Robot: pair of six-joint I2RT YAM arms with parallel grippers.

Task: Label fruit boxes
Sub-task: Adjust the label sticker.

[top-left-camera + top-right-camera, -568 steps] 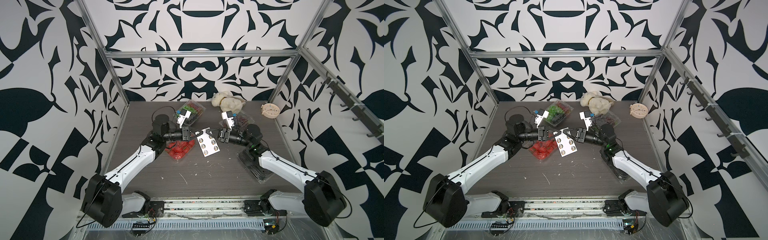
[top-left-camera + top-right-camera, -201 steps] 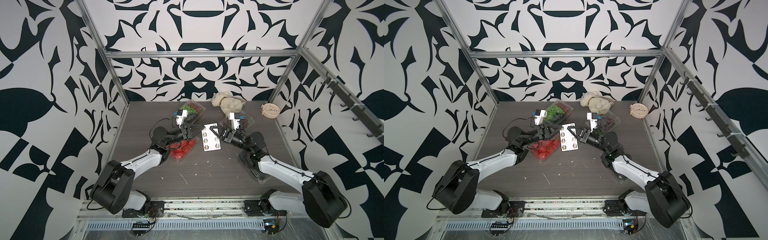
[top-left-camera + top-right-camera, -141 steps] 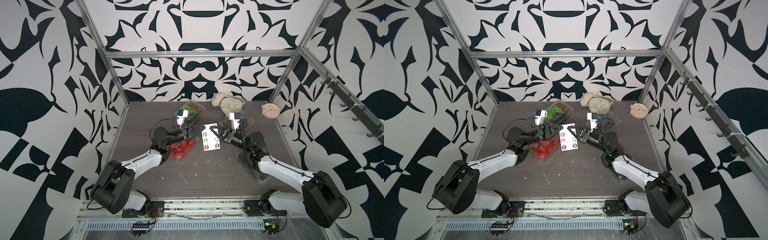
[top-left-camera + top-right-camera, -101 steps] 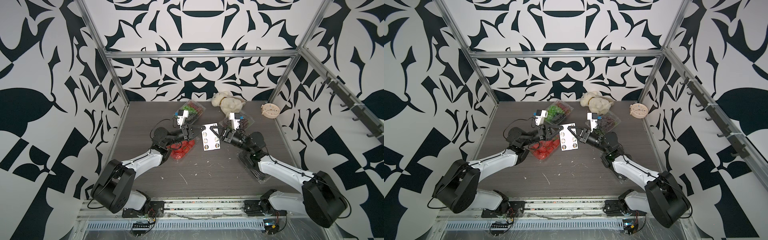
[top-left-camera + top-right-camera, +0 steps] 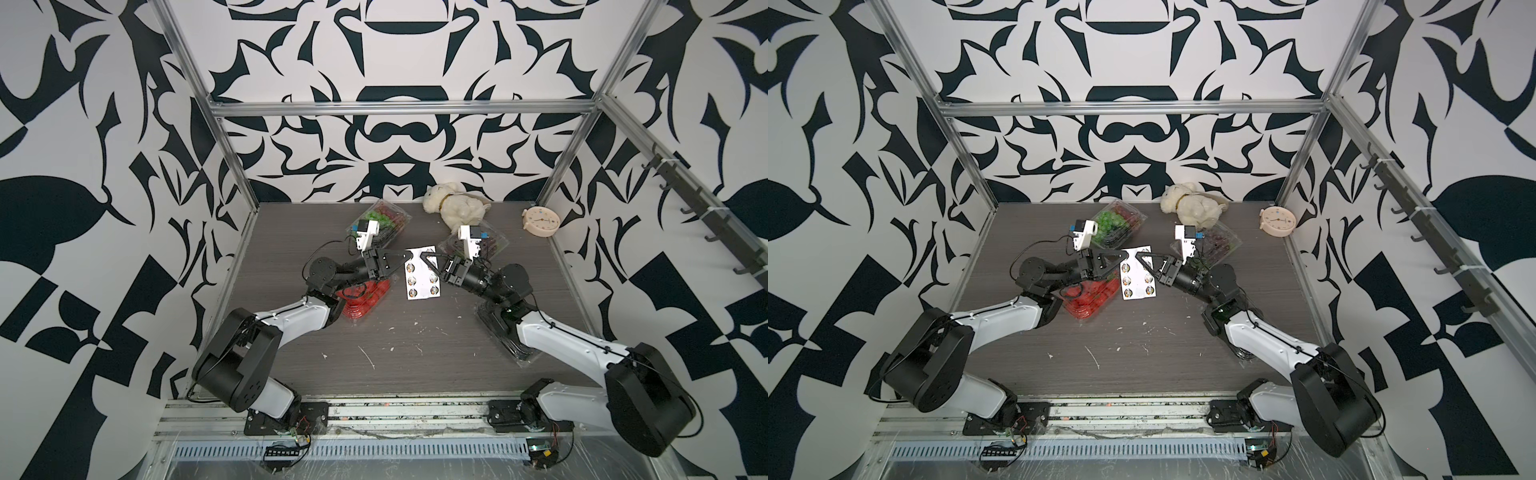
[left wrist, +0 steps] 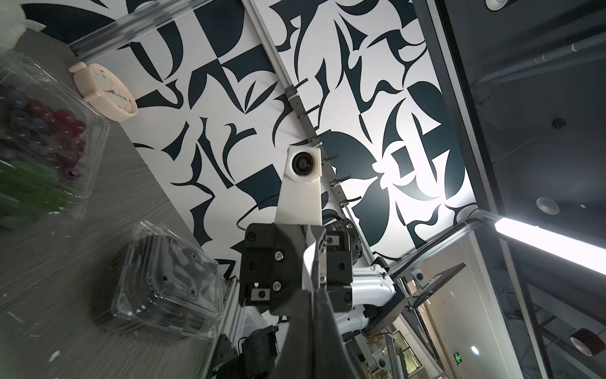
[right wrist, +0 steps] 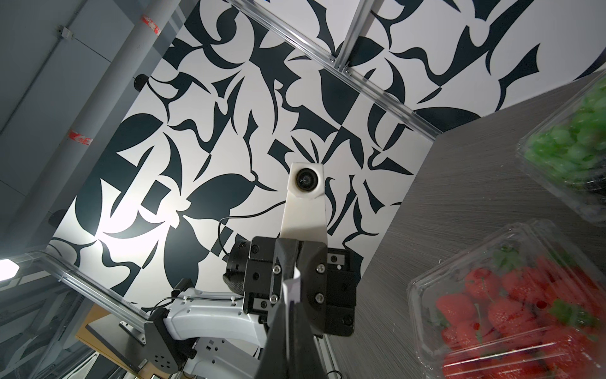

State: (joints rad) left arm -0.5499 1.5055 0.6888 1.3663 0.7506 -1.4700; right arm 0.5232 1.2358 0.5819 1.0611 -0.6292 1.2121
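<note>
A white sticker sheet (image 5: pixel 422 279) of round labels hangs above the table's middle, held between both arms. My left gripper (image 5: pixel 404 261) is shut on its upper left edge and my right gripper (image 5: pixel 424 257) is shut on its top edge. Both wrist views show the sheet (image 6: pixel 310 259) (image 7: pixel 292 285) edge-on between closed fingers. The strawberry box (image 5: pixel 365 297) lies under the left arm. One grape box (image 5: pixel 382 218) sits at the back, another (image 5: pixel 484 241) behind the right wrist. The avocado box (image 5: pixel 498 332) lies partly hidden under the right arm, and shows plainly in the left wrist view (image 6: pixel 167 282).
A cream plush toy (image 5: pixel 455 208) lies against the back wall and a pale alarm clock (image 5: pixel 540 220) stands in the back right corner. Small white paper scraps (image 5: pixel 370 357) dot the table's front half. Metal frame posts edge the table.
The left gripper's jaws have closed on the sheet's edge. Since the earliest frame both arms have risen a little and the sheet has shifted slightly toward the back.
</note>
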